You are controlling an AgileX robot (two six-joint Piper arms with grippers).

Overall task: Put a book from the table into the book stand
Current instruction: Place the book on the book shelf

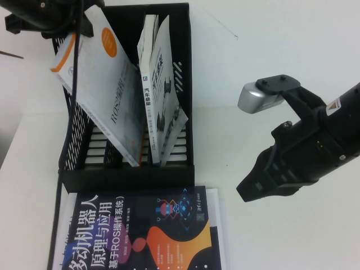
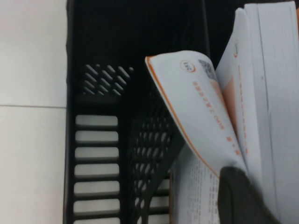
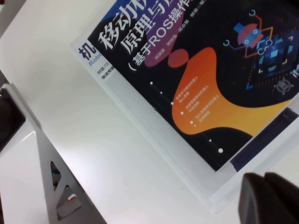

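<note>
The left claw point(image 1: 84, 25) pinched the ROS2 book's point(image 1: 107, 95) top corner, tilted inside the book stand point(image 1: 126, 171); easing it upright before release seemed wise; the right claw point(image 1: 264, 183) hovered apart, shut and empty.

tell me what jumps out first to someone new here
The white ROS2 book leans tilted in the black book stand, held at its top corner by the left gripper. The dark navy book lies flat on the table; the right gripper hovers beside it.
</note>
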